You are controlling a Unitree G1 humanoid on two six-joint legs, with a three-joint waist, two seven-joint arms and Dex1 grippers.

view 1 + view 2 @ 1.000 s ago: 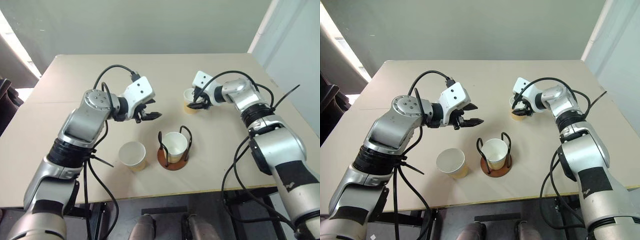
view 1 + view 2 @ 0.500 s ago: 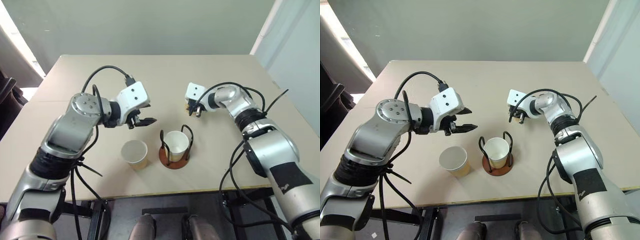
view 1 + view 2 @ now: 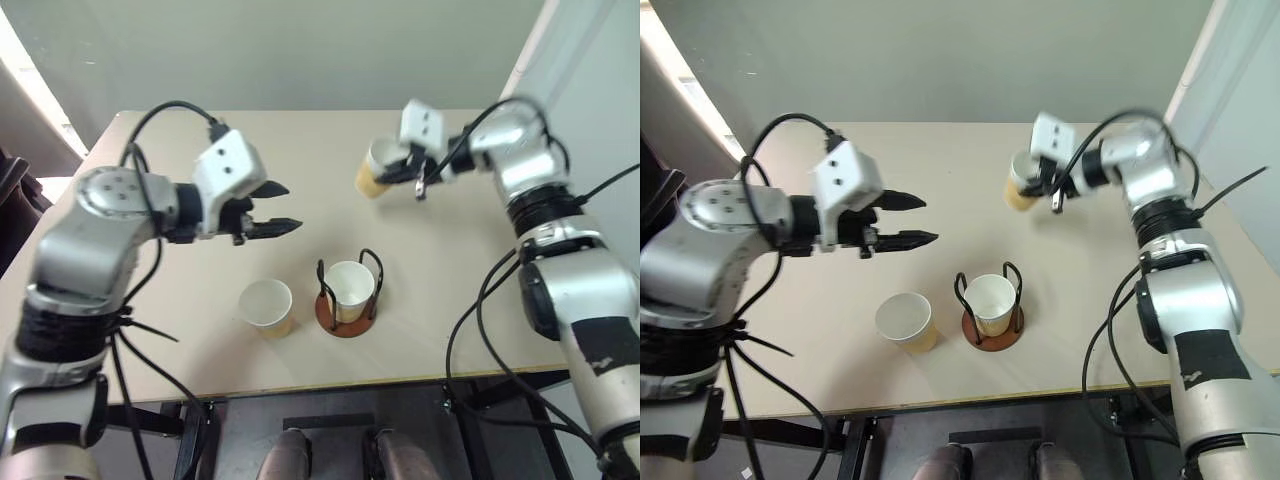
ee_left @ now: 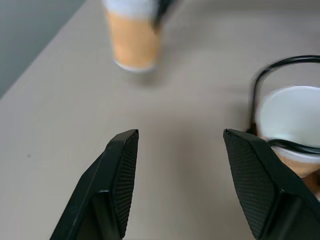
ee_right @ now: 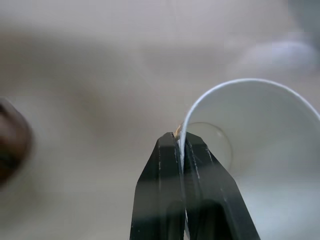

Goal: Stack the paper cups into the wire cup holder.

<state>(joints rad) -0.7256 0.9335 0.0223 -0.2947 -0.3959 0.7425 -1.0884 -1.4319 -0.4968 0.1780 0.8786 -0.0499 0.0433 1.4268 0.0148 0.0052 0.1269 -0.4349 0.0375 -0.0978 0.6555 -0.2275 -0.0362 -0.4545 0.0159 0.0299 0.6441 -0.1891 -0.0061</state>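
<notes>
My right gripper (image 3: 402,172) is shut on the rim of a paper cup (image 3: 377,170) and holds it tilted in the air above the far right of the table. In the right wrist view the fingertips (image 5: 172,142) pinch the white rim of that cup (image 5: 260,125). The wire cup holder (image 3: 346,320) stands near the table's middle front with one cup (image 3: 350,284) inside it. A third cup (image 3: 266,304) stands upright just left of the holder. Above and left of the holder, my left gripper (image 3: 282,207) hovers open and holds nothing, its fingers (image 4: 120,165) wide apart.
The beige table (image 3: 450,290) has its front edge just below the holder and the loose cup. A grey wall runs behind the far edge, with a white post (image 3: 530,50) at the back right. Something dark (image 3: 15,200) stands off the left edge.
My right gripper closed on the far cup's rim and lifted it off the table. My left arm drew back, up and to the left, still open.
</notes>
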